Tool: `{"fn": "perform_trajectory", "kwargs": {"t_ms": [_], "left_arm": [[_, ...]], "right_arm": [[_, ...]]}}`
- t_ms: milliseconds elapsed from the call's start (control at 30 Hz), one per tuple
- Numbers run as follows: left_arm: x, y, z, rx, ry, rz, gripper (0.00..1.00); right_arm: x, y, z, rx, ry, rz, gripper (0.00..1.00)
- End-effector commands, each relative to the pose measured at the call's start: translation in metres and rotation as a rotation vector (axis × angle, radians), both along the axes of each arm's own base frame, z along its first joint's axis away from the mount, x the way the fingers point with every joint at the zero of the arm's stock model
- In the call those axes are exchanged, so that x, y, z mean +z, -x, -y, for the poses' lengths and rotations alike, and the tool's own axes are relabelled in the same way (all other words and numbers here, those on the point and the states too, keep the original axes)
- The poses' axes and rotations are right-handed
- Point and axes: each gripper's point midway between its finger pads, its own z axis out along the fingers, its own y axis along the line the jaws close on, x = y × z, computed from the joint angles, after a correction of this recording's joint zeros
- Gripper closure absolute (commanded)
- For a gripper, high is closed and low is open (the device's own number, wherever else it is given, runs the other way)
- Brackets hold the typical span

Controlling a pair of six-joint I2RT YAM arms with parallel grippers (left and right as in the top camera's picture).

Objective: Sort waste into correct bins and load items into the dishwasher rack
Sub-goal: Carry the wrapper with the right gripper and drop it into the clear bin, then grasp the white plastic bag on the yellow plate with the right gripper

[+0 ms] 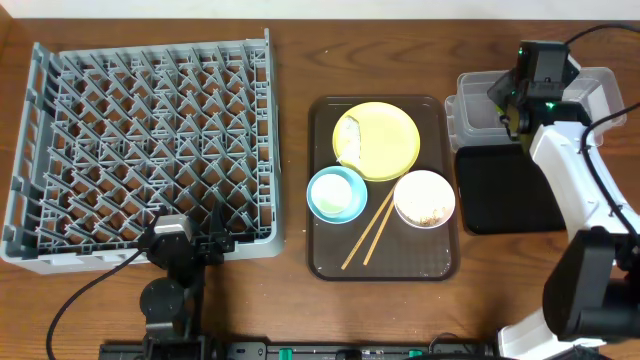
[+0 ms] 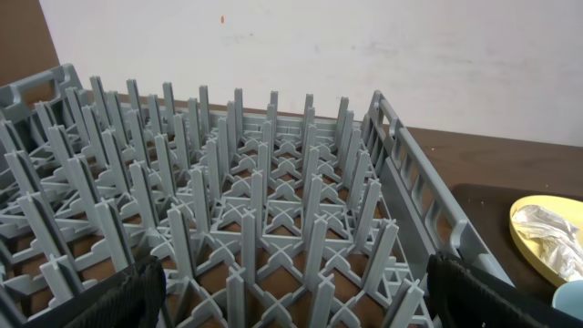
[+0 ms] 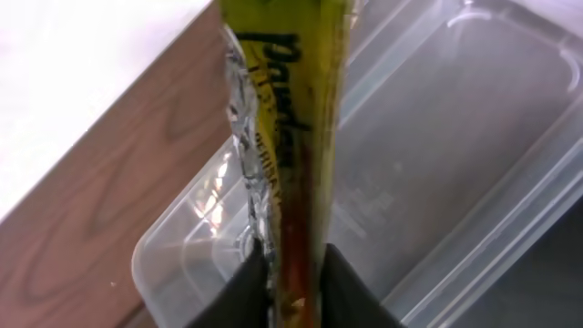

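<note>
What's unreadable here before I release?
Overhead: wrapper mostly hidden under the right arm; white bowl's contents too small.
Right wrist: wrapper lettering blurred, its far end cut by the top edge.
Left wrist: left claw cut off by the bottom edge; plate cut by the right edge.

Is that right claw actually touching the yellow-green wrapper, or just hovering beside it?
Touching. The right wrist view shows the snack wrapper pinched between the fingers of the right gripper, above the clear tub.

Dark brown serving tray bears yellow plate, light blue bowl, white bowl. Left of tray: grey lattice rack. Right of tray: black bin, yellow-green black-lettered wrapper.
</note>
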Motion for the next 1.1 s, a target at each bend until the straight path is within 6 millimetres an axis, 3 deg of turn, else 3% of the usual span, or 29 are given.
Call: {"fn": "perform_trajectory", "kwargs": {"t_ms": [0, 100, 367, 467, 600, 833, 1067], "left_arm": [[-0.017, 0.001, -0.001, 0.007, -0.005, -0.053, 0.07], [-0.017, 0.001, -0.001, 0.007, -0.005, -0.053, 0.07], [-0.017, 0.001, -0.001, 0.007, -0.005, -0.053, 0.07], [-0.017, 0.001, -0.001, 0.007, -0.005, -0.053, 0.07], [-0.017, 0.001, -0.001, 0.007, -0.005, -0.053, 0.07], [-0.017, 0.001, -0.001, 0.007, -0.005, -0.053, 0.07], [-0.017, 0.001, -0.001, 0.007, -0.005, -0.053, 0.07]], "right_arm": [[-0.008, 0.001, 0.005, -0.030, -0.002, -0.012, 0.67], [-0.004, -0.001, 0.005, -0.028, -0.003, 0.004, 0.52], [0.014, -0.008, -0.028, 0.144, -0.060, 0.049, 0.47], [0.026, -0.010, -0.062, 0.321, -0.055, 0.075, 0.47], [0.027, -0.003, -0.132, 0.672, -0.028, 0.076, 0.45], [-0.005, 0.026, -0.216, 0.889, 0.051, -0.031, 0.37], [-0.059, 0.030, -0.261, 0.955, 0.112, -0.104, 0.37]]}}
